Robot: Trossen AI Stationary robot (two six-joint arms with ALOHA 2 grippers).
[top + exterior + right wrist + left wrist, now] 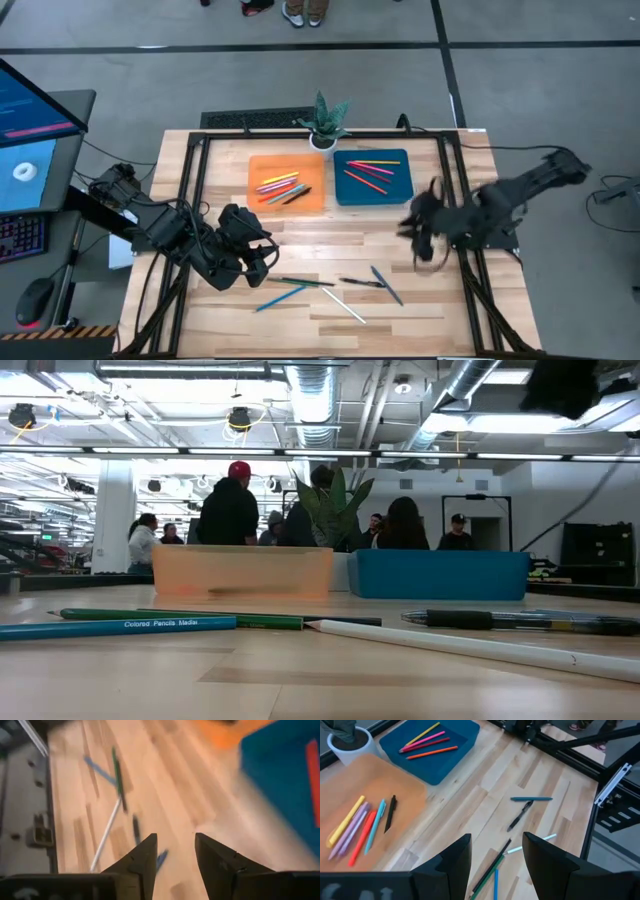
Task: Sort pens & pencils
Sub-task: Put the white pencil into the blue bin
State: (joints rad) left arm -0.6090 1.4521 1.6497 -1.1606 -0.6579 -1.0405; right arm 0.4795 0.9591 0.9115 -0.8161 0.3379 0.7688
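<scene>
Most pens and pencils already lay sorted in the orange tray (258,190) and blue tray (345,192). Six sticks (335,285) remained loose on the table, ahead of the empty, parted jaws of the left gripper (496,862) and right gripper (175,855).

A blue pencil (118,626), green pencil (180,617), white pencil (470,647) and black pen (520,620) lie before two trays (243,572)
</scene>
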